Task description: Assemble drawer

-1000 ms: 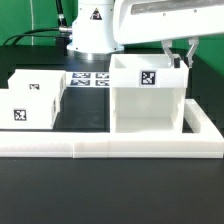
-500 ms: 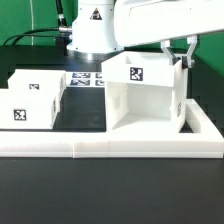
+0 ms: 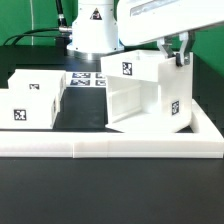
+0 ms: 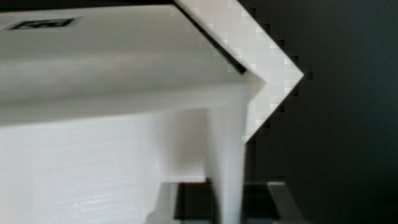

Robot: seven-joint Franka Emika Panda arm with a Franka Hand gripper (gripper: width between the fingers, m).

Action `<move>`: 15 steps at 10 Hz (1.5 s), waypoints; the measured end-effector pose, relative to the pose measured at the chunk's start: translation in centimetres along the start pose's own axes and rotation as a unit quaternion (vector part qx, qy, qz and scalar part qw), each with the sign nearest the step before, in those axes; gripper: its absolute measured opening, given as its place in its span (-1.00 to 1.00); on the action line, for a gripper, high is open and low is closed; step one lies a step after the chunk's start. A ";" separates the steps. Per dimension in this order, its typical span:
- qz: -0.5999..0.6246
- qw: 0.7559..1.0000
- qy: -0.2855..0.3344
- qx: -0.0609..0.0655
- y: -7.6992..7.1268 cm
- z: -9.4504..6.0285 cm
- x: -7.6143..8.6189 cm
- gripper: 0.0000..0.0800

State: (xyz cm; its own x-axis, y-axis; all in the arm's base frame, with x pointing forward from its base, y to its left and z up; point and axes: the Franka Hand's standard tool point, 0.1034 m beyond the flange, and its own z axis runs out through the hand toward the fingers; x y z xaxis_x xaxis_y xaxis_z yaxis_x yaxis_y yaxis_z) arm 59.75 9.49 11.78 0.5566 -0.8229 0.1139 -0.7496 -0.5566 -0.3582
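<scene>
beside the two knobbed boxes (image 3: 30, 105), the hollow casing (image 3: 140, 95) sits askew, its rim clamped by the gripper (image 3: 181, 56).

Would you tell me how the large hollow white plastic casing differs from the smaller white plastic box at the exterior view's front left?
The large hollow white plastic casing is much bigger than the smaller white plastic box. The casing sits turned, a corner toward the camera; the box faces it squarely. The gripper grips the casing's upper wall; the box is untouched. Both carry black-and-white square tags.
</scene>
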 end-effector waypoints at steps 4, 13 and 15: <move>0.106 0.994 0.010 0.021 -0.3 -0.2 0.3 -0.85; 0.291 0.956 0.002 0.043 -2.7 1.5 1.4 -0.83; 0.296 0.954 -0.005 0.042 -3.5 1.8 1.5 -0.83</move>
State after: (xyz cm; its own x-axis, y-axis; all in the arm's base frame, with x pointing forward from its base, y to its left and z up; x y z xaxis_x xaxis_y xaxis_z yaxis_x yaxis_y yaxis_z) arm 63.88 10.42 11.58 0.0479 -0.9888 -0.1411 -0.9029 0.0175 -0.4294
